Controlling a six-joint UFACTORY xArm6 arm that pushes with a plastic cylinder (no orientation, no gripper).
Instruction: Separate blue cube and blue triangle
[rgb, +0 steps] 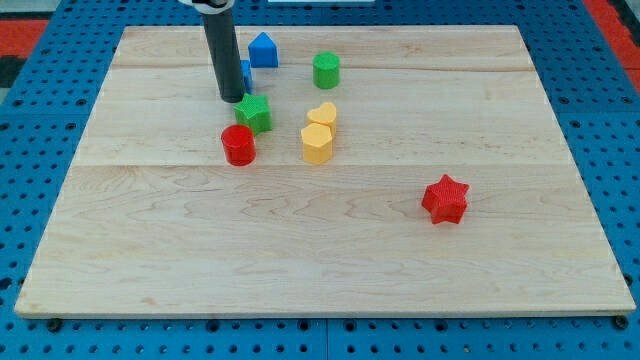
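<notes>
My tip (232, 99) stands at the view's upper left on the wooden board (320, 260). The blue cube (246, 75) sits right behind the rod and is mostly hidden by it; only its right edge shows. The blue triangle (263, 49) lies just up and right of the cube, touching it. The tip is just below the cube and just up and left of the green star (254, 113).
A red cylinder (238, 145) lies below the green star. A green cylinder (326, 70) is to the right of the blue triangle. A yellow heart (322, 114) and a yellow hexagon (317, 143) touch mid-board. A red star (445, 199) lies at the right.
</notes>
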